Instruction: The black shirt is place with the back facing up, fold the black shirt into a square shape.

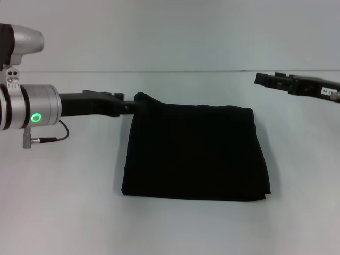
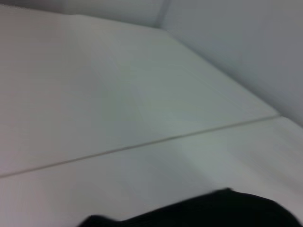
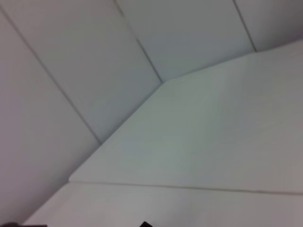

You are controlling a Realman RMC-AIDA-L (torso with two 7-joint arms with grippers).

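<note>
Left of the black shirt [image 1: 194, 154], the left gripper [image 1: 129, 105] is open near its far-left corner. Shirt's folded into a rough square, flat on the white table [image 1: 64, 212]. Off its far-right corner hangs the right gripper [image 1: 260, 79], apart; its fingers are open.

- The surface [image 1: 64, 212] is plain white and matte, with a thin seam running across its far part.
- The black shirt [image 1: 195, 154] lies flat on it near the middle — folded into a rough square, its far left corner sticking out.
</note>
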